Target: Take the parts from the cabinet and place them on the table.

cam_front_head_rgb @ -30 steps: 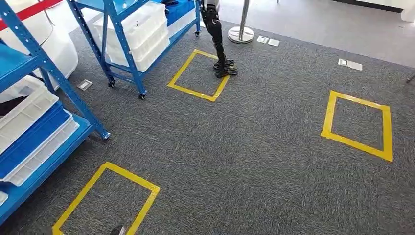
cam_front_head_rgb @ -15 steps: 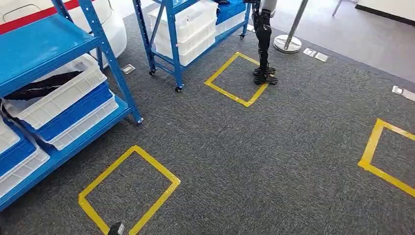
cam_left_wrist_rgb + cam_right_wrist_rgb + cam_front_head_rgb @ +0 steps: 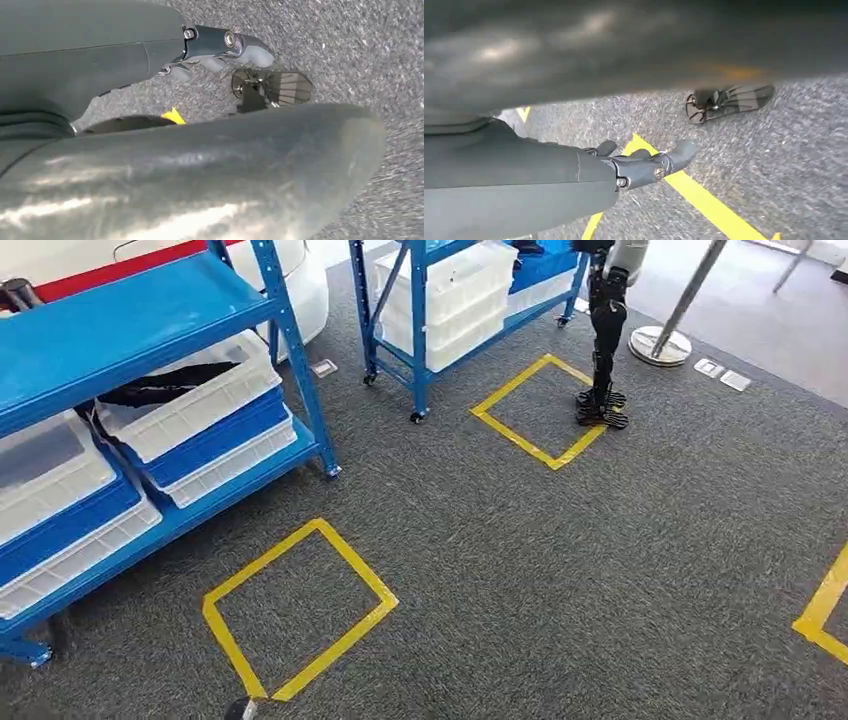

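Observation:
The blue cabinet [image 3: 150,310] stands at the left in the head view, its lower shelves stacked with white and blue bins. One white bin [image 3: 200,410] on its lower shelf holds black parts [image 3: 165,385]. My left hand [image 3: 215,47] hangs over the grey carpet and holds nothing, its fingers loosely extended. Beside a yellow tape line, my right hand [image 3: 644,162] also hangs over the carpet, fingers apart and holding nothing.
A yellow tape square [image 3: 300,605] marks the carpet in front of the cabinet. Farther back stands a second blue rack [image 3: 440,300] with white bins, beside another tape square [image 3: 545,410]. Another robot's legs [image 3: 603,350] and a stanchion base [image 3: 660,345] are beyond it.
The camera has swung left: the whole scene has shifted right, and the blue cabinet with its bins now takes up more of the left side.

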{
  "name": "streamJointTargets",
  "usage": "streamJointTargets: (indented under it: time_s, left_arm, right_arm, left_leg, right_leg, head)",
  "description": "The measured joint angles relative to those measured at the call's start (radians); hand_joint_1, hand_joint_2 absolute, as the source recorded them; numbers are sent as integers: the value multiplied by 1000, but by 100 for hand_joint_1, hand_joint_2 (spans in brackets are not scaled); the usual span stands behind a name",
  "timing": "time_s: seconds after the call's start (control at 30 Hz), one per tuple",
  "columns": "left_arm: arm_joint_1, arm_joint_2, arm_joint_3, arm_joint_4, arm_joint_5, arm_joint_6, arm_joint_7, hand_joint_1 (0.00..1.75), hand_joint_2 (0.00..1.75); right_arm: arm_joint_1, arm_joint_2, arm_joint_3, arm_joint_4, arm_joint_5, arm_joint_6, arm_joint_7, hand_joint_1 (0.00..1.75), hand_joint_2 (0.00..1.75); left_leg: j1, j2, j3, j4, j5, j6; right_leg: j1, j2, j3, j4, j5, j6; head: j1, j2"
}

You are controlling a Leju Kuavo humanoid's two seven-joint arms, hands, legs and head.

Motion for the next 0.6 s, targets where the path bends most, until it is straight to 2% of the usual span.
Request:
streamJointTargets:
  time_s: [0.03,0.13,0.17,0.2,0.23,0.27,0.3,0.5,0.53,0.57,0.6]
  left_arm:
    - [-2,0,0,0,0,-2,0,0,0]
    - [-3,0,0,0,0,-2,0,0,0]
    - [-2,0,0,0,0,-2,0,0,0]
    - [-4,2,1,0,0,-2,0,0,0]
    - [-7,2,1,0,0,-1,0,0,0]
    - [-11,0,1,0,0,-2,0,0,0]
    - [-12,-1,1,0,0,-2,0,0,0]
    - [-12,-1,1,0,0,-2,0,0,0]
    - [-10,-1,1,0,0,-1,1,0,0]
    - [-8,-1,1,0,0,-1,2,0,0]
    - [-7,-1,1,0,0,0,3,0,0]
  right_arm:
    - [-1,0,1,0,2,0,0,0,0]
    - [-6,-1,3,0,3,1,-1,0,0]
    - [-7,-1,3,-1,3,1,-1,0,0]
    - [-6,-2,3,-1,3,1,-2,0,0]
    - [-5,-1,3,-1,3,1,-2,0,0]
    - [-1,-1,3,0,3,1,-2,0,0]
    - [0,-1,3,0,3,1,-2,0,0]
    - [0,-1,3,0,3,1,-2,0,0]
    - [0,0,3,0,3,1,-2,0,0]
    - [0,0,3,0,3,1,-2,0,0]
    - [0,0,3,0,3,1,-2,0,0]
  left_leg:
    - [2,-21,-4,-5,4,9]
    - [-4,-58,-12,-8,9,25]
    - [8,-73,-10,-15,17,35]
    - [9,-85,-13,-16,20,40]
    - [9,-96,-17,-16,24,47]
    - [9,-114,-22,-16,27,51]
    - [9,-133,-27,-15,30,51]
    - [9,-135,-27,-15,30,51]
    - [9,-151,-29,-15,32,50]
    - [9,-161,-29,-15,33,49]
    - [9,-177,-29,-15,35,47]
  right_leg:
    - [3,-11,0,1,-3,5]
    - [-1,-45,11,-4,-4,16]
    - [-4,-17,-2,7,-13,25]
    - [-7,46,-13,44,-39,24]
    - [-8,81,-43,110,-74,17]
    - [-10,100,-86,201,-110,12]
    - [-10,105,-125,278,-134,11]
    - [-10,106,-131,289,-137,11]
    - [-10,108,-149,319,-139,16]
    - [-11,109,-148,313,-131,21]
    - [-13,110,-131,272,-106,30]
  head:
    - [9,0]
    - [8,0]
    - [9,0]
    - [12,0]
    - [13,0]
    - [13,0]
    - [14,0]
    - [15,0]
    - [14,0]
    - [13,0]
    - [15,0]
